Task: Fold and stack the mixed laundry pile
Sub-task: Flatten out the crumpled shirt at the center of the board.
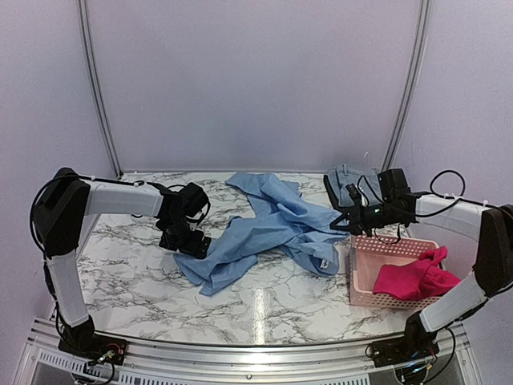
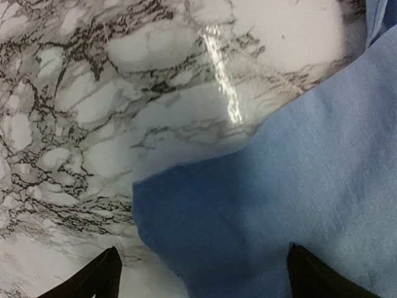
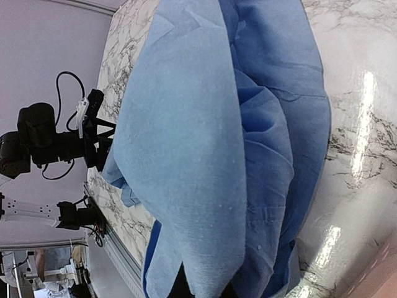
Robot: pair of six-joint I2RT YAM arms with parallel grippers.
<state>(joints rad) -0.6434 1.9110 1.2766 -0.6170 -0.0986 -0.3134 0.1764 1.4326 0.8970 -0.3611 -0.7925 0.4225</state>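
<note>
One blue shirt [image 2: 298, 198] lies partly beneath the spread left pincer [image 2: 201, 248].

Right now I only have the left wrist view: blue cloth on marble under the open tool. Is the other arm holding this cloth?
Observer: Yes. The right tool is shut on the right-hand end of the light blue shirt.
Operator: Where is the red piece?
Observer: The magenta-red garment sits in the pink basket at the table's right side.
Operator: Anything else out there?
Observer: A grey-blue cloth lies on the table beyond the right arm.
</note>
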